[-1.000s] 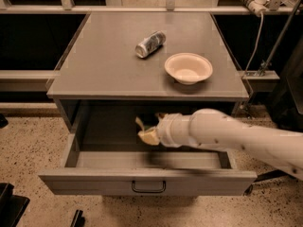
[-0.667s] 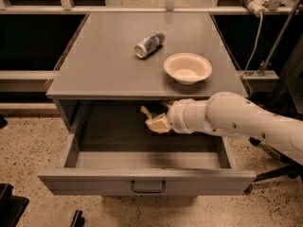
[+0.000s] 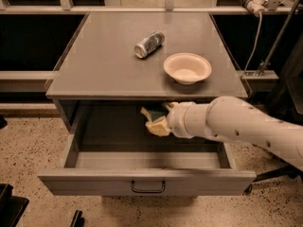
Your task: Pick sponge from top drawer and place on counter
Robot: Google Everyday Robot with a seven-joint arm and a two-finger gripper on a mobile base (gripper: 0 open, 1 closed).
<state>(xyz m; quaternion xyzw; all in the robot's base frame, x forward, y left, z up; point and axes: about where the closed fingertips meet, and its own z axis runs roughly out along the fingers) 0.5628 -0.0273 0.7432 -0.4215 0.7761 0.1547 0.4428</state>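
The top drawer is pulled open below the grey counter. My gripper is on the end of the white arm that reaches in from the right. It hangs inside the drawer just under the counter's front edge, lifted off the drawer floor. Its cream fingers are shut on the sponge. Only a small dark green patch of the sponge shows between them.
A silver can lies on its side at the middle of the counter. A cream bowl stands on the counter's right front, right above my wrist. Cables and a stand are at the right. The drawer's handle faces front.
My gripper has risen from low in the drawer and drawn back to the right, carrying the sponge up to just under the counter's front edge.
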